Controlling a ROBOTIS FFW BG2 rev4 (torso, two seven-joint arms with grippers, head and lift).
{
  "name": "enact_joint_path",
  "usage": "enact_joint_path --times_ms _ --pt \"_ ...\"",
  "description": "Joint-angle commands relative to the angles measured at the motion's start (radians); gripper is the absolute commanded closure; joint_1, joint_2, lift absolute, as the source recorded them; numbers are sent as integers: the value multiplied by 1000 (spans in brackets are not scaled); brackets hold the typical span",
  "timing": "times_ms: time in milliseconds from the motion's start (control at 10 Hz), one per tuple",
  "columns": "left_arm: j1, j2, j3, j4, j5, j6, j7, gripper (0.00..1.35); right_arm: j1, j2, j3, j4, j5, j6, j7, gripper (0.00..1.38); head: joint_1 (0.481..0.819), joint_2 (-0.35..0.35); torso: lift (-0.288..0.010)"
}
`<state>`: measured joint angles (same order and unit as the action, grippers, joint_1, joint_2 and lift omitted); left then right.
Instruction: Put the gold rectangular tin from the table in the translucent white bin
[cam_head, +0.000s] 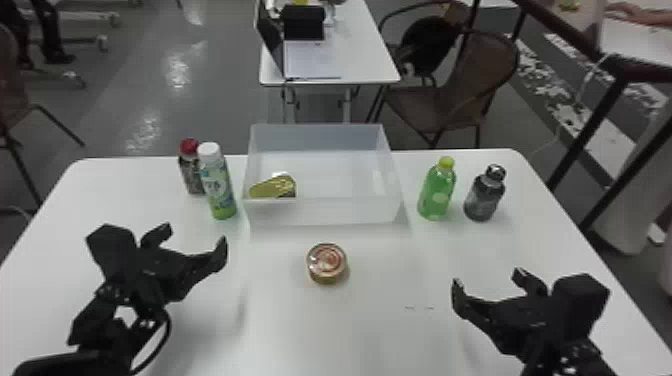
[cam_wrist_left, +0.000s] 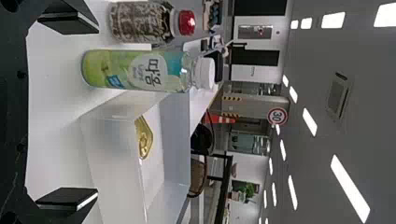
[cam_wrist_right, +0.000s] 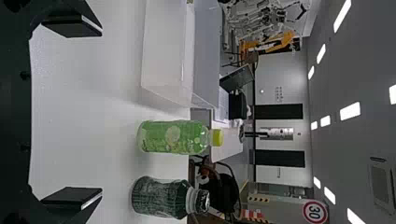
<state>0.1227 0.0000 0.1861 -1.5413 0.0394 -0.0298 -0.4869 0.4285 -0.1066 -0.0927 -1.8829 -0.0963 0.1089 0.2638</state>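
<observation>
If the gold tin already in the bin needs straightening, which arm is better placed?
Probably the left gripper: it's open and nearer the gold tin, which lies at the left side of the bin. The right gripper, also open, is farther away. The left should avoid the white-capped bottle.

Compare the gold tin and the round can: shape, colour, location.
Shape: the gold tin is elongated with rounded corners, while the round can is a short cylinder.
Colour: the gold tin's face is yellow-gold, while the round can's lid is reddish copper.
Location: the gold tin is inside the bin, at its left near corner; the round can is outside, on the table on the robot's side.
Shared: both look shiny.
</observation>
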Motion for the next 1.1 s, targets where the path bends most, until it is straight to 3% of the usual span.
enact_joint_path --times_ms 0,500,1000 --pt "106 -3 44 -62 27 -32 19 76 3 -5 -4 -7 4 0 0 90 695 -20 -88" --pt "258 -3 194 -85 13 -165 50 71 3 -2 -2 -19 18 0 0 75 695 113 -88" --pt "287 -3 190 -83 48 -205 108 76 13 7 -2 -21 23 -5 0 75 695 159 -88"
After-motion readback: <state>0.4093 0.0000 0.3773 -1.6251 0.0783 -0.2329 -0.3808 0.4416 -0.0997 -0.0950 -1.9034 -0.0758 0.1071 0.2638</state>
